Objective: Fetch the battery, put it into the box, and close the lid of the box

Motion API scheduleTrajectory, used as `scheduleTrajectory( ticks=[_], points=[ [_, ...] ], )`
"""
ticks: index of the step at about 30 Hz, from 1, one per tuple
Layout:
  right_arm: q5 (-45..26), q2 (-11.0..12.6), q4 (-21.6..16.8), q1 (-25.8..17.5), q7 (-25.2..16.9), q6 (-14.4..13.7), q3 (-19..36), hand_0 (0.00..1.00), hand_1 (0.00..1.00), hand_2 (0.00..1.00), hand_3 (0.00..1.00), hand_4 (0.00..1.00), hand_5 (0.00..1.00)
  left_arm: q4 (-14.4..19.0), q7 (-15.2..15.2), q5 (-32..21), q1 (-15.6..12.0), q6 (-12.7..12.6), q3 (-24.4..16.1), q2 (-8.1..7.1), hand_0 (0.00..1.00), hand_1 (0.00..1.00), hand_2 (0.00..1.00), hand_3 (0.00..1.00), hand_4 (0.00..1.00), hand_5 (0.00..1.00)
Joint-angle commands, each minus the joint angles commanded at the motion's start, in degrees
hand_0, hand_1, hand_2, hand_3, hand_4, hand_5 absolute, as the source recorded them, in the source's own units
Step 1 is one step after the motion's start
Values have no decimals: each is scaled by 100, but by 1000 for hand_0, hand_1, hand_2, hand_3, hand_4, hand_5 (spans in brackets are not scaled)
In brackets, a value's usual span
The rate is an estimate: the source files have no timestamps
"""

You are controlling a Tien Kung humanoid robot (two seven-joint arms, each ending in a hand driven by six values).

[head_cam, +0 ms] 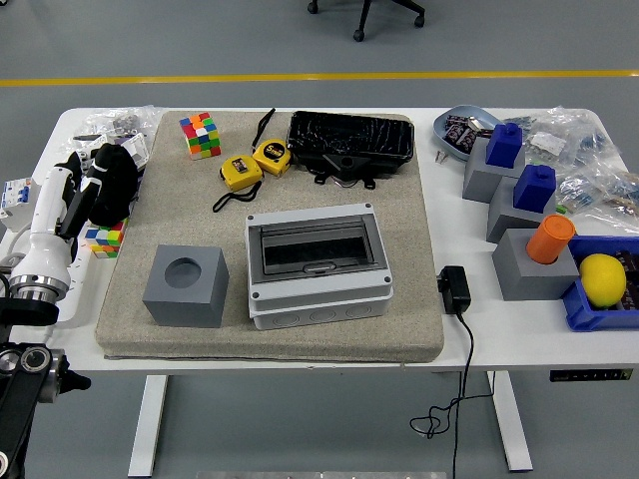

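The grey plastic box [318, 264] sits in the middle of the beige mat, its dark see-through lid [317, 245] lying flat on it. Small dark packs that may be batteries lie in a blue dish [461, 129] at the back right; I cannot make out a single battery. My left hand [110, 180], black, hangs over the mat's left edge above a small colour cube [103, 240], far from the box. Its white forearm [45, 239] runs down to the lower left. My right arm is out of view.
A grey block with a round hole [186, 285] stands left of the box. A colour cube [201, 135], two yellow tape measures [255, 162] and a black tray [350, 141] lie behind. Grey blocks with blue and orange pegs [529, 235], a lemon [602, 278] and a black adapter [454, 289] fill the right.
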State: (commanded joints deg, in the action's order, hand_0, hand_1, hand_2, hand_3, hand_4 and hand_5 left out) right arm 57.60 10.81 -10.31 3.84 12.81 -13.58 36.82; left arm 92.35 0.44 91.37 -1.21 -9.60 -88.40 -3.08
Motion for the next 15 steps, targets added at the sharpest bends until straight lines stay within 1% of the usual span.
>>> scheduleTrajectory(
  ticks=[1,2,5,6,7,8,10,11,12,15],
  points=[
    [152,-6,0,-4,119,260,261,646,679,767,746,998,998,1,1,1,-4,1,-1,0,774,772,734,718,998,998],
    [225,-9,0,-8,199,462,484,646,679,767,746,998,998,2,1,0,-8,1,-2,1,774,772,734,718,998,998],
    [557,-27,0,-16,409,845,1149,646,679,767,746,998,998,0,3,0,-20,2,5,0,774,772,734,718,998,998],
    [736,-35,0,-17,501,971,1409,955,938,974,954,998,998,-1,5,1,-25,4,8,0,777,771,734,718,998,998],
    [792,-37,0,-16,533,1013,1532,955,938,974,954,998,998,-3,6,2,-25,3,9,1,777,771,734,718,998,998],
    [929,-40,0,-19,624,1132,1781,955,938,974,954,998,998,-6,10,7,-24,-2,13,3,777,771,734,718,998,998],
    [1077,-41,0,-26,721,1274,2108,955,938,974,954,998,998,-11,9,8,-27,-7,17,6,777,771,734,718,998,998],
    [1123,-41,0,-27,757,1321,2188,955,938,974,954,998,998,-15,5,7,-29,-7,18,6,777,771,734,718,998,998],
    [1178,-39,0,-30,794,1379,2260,998,998,998,998,998,998,-22,0,10,-32,4,19,4,816,784,750,721,998,998],
    [1254,-38,0,-35,853,1465,2346,998,998,998,998,998,998,-29,-2,4,-40,37,19,-1,816,784,750,721,998,998]
  ],
)
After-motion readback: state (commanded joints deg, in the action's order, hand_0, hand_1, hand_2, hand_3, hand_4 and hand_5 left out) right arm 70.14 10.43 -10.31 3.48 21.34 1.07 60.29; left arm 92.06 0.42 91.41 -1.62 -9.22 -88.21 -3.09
